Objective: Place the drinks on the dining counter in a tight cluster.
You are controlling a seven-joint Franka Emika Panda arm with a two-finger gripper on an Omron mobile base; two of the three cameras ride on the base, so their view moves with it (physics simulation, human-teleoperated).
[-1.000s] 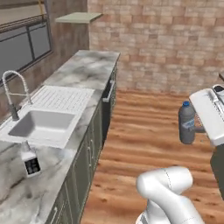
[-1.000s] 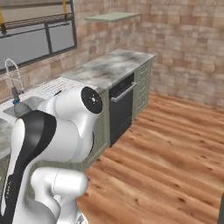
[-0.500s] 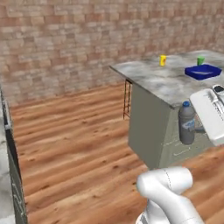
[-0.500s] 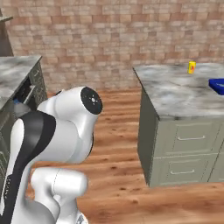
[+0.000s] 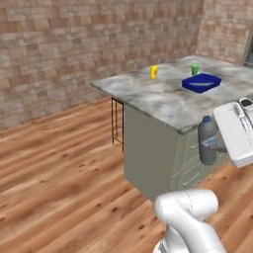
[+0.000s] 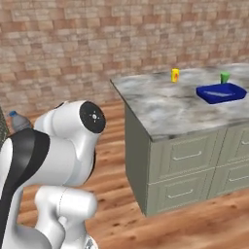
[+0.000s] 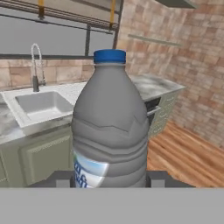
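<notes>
1. Wooden plank flooring spreads across the lower half of both base views, with a tan brick wall behind it.
2. Nearest us in the left base view, our white arm bends up from the lower right, and its hand sits at the right edge of the frame.
3. Our gripper point(image 7: 109, 179) is clamped on the water bottle point(image 5: 208, 140), which stands upright at the right of the left base view, in front of the counter's drawer face.
4. In the hand view the bottle fills the centre, grey-clear with a blue cap and a blue-and-white label low on its body, the dark fingers point(image 7: 61, 178) pressed against its lower sides.
5. Beyond it, the dining counter point(image 5: 163, 99) runs across the upper right of the left base view, marble-topped over grey-green drawers.
6. On that top we see a blue tray point(image 5: 200, 82) at the upper right; we cannot tell whether anything lies in it.
7. Farther back stand a yellow cup point(image 5: 154, 72) and a green cup point(image 5: 195, 69), well apart from each other, the green one just behind the tray.
</notes>
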